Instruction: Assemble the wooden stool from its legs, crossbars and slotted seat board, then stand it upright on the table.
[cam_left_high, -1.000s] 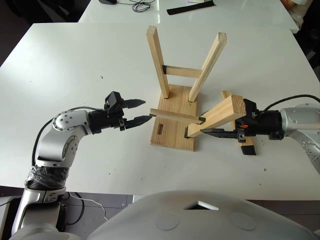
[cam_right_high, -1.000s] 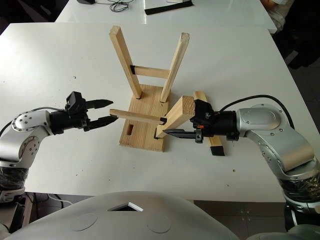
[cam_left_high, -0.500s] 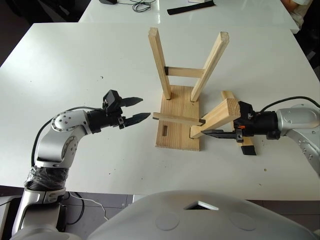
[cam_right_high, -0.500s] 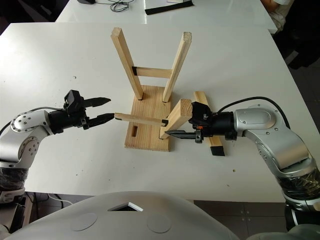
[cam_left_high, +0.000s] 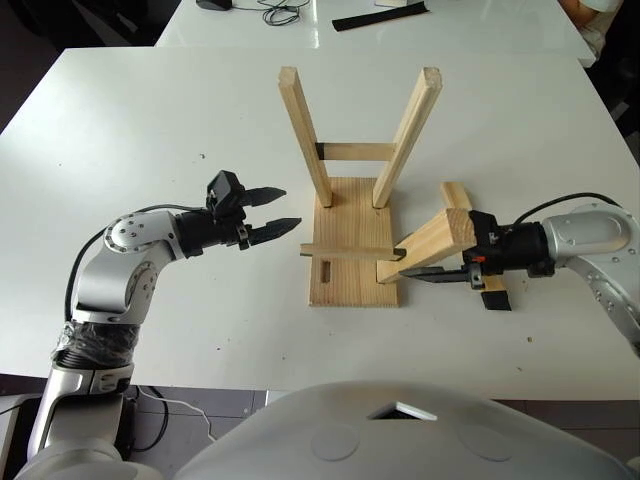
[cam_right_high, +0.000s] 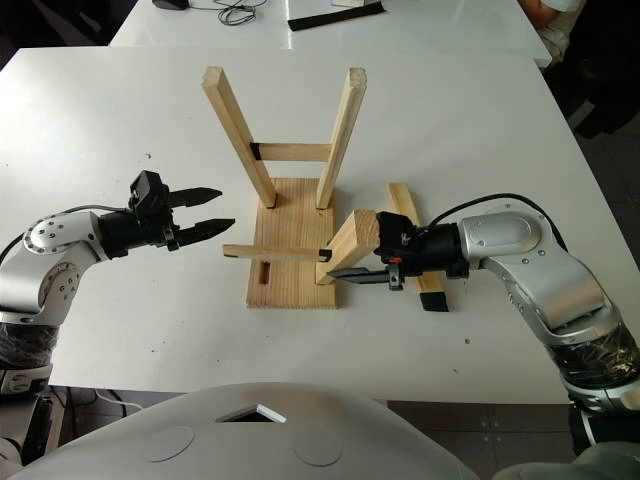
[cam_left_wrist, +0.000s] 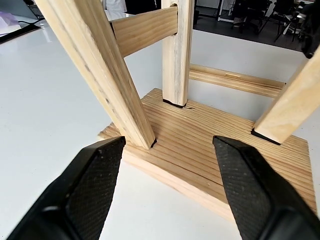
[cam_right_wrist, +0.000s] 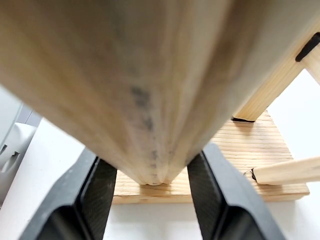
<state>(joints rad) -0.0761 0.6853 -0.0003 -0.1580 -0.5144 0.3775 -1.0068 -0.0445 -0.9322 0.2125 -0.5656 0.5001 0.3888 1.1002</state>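
Right tool (cam_left_high: 430, 268) is clamped on the third leg (cam_left_high: 432, 238), right of centre. Its foot seems to meet the seat board's (cam_left_high: 352, 290) lower-right slot, though whether it is seated is unclear. Left tool (cam_left_high: 285, 208), fingers apart, faces the crossbar's (cam_left_high: 350, 252) free end. Next, I judge: press the leg home.

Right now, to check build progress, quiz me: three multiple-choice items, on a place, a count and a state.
1. Where is the loose leg? A) on the floor B) on the table, right of the seat board C) standing in a slot
2. How many upright legs does the board hold? A) one B) four C) two
3. The left gripper is A) open, empty B) shut on a crossbar C) shut on a leg
B: it lies flat beside the board. C: two stand at the far end; the third leg tilts in the right gripper. A: its fingers are spread, nothing between.
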